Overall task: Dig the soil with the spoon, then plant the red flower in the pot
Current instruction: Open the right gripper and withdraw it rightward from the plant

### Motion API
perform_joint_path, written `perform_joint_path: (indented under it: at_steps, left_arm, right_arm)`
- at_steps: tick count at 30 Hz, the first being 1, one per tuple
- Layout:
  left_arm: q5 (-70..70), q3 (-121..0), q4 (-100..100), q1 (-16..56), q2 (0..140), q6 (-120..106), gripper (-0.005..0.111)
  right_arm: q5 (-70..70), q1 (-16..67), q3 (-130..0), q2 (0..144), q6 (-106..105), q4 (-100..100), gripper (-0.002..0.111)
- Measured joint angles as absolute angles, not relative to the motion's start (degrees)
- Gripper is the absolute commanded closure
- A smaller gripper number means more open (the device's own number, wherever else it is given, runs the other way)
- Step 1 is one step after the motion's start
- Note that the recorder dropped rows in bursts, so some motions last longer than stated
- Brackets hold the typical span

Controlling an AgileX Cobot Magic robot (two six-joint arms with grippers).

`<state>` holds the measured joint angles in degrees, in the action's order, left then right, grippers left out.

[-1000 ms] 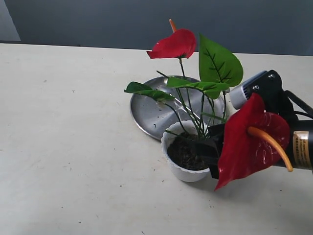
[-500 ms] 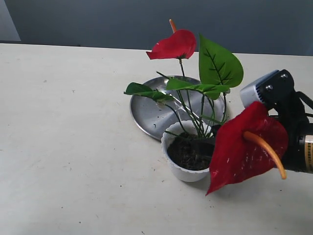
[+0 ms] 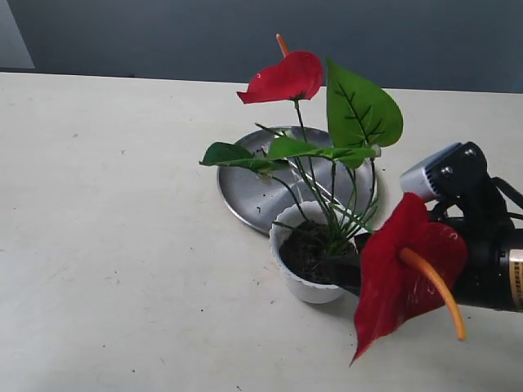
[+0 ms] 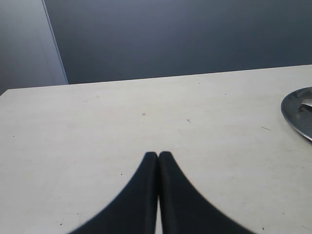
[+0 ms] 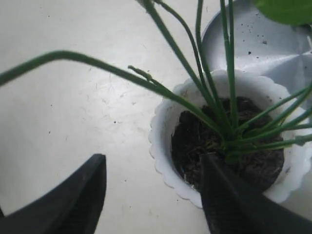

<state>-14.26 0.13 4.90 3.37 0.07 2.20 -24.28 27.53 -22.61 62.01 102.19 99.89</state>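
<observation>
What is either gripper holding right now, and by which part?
Nothing. The right gripper is open beside the pot, with the red flower standing free in the soil. The left gripper is shut on nothing over bare table.

We count one white pot (image 3: 306, 257) of soil (image 3: 309, 255), one red flower (image 3: 327, 163) sprig with two blooms, and one steel plate (image 3: 249, 184).

red flower (image 3: 286, 77), white pot (image 3: 286, 269), dark brown soil (image 5: 195, 141), silver plate (image 3: 245, 184)
</observation>
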Motion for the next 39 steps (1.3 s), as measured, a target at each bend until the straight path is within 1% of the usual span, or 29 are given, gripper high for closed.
perform_joint_path:
  at_steps: [9,28,29,31,32,35,36,39]
  left_arm:
    - [-14.3,0.1,4.9,3.4,0.1,2.2,0.106]
    - [-14.3,0.1,4.9,3.4,0.1,2.2,0.106]
    - [-14.3,0.1,4.9,3.4,0.1,2.2,0.106]
    - [-14.3,0.1,4.9,3.4,0.1,2.2,0.106]
    - [-14.3,0.1,4.9,3.4,0.1,2.2,0.106]
    - [-14.3,0.1,4.9,3.4,0.1,2.2,0.106]
    - [-14.3,0.1,4.9,3.4,0.1,2.2,0.106]
    - [-14.3,0.1,4.9,3.4,0.1,2.2,0.106]
  right_arm:
    - [-22.5,27.5,-20.7,57.2,103.1,99.9,0.053]
    - [-21.5,27.5,-20.4,56.9,103.7,99.9,0.054]
    - [-21.5,27.5,-20.4,56.9,103.7,99.9,0.057]
    - [-21.5,27.5,-20.4,56.2,103.9,99.9,0.069]
    - [-21.6,27.5,-20.4,55.8,103.9,99.9,0.078]
    - [-22.8,27.5,-20.4,53.4,103.9,99.9,0.098]
    - [-23.5,27.5,-20.4,52.0,103.9,99.9,0.102]
    - [-24.8,27.5,-20.3,48.0,104.1,99.9,0.102]
